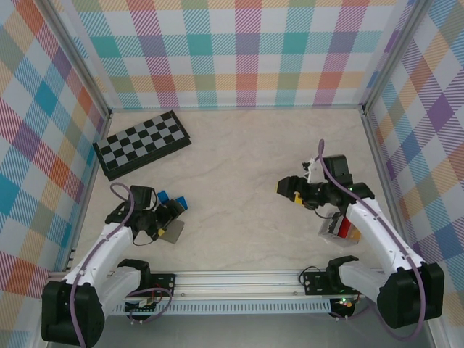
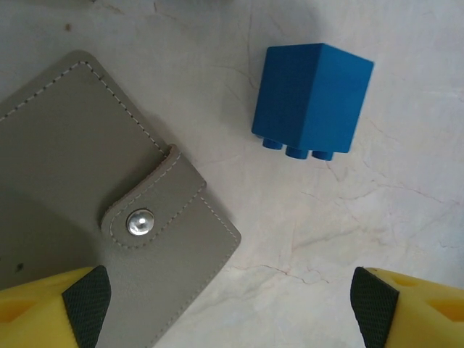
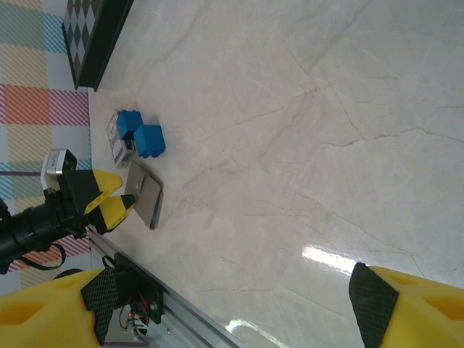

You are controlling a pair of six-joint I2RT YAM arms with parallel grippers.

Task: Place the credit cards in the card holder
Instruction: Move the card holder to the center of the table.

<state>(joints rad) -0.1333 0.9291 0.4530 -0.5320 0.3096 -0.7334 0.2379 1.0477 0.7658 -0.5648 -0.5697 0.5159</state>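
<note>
Hovering with jaws spread, the left gripper (image 2: pixel 230 308) sits over the closed card holder (image 2: pixel 72 167) at the worktop's near-left; credit cards (image 1: pixel 344 230) lie near-right, behind the spread right gripper (image 1: pixel 288 193), nearer that arm.

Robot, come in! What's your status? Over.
Left hand and right hand open, empty. Card holder snapped shut under left. Credit cards beside right arm. Blue block nearby.

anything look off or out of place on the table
Nothing spilled or damaged. The card holder lies snapped shut beside a blue block, and the chequered board sits askew at the far left.
</note>
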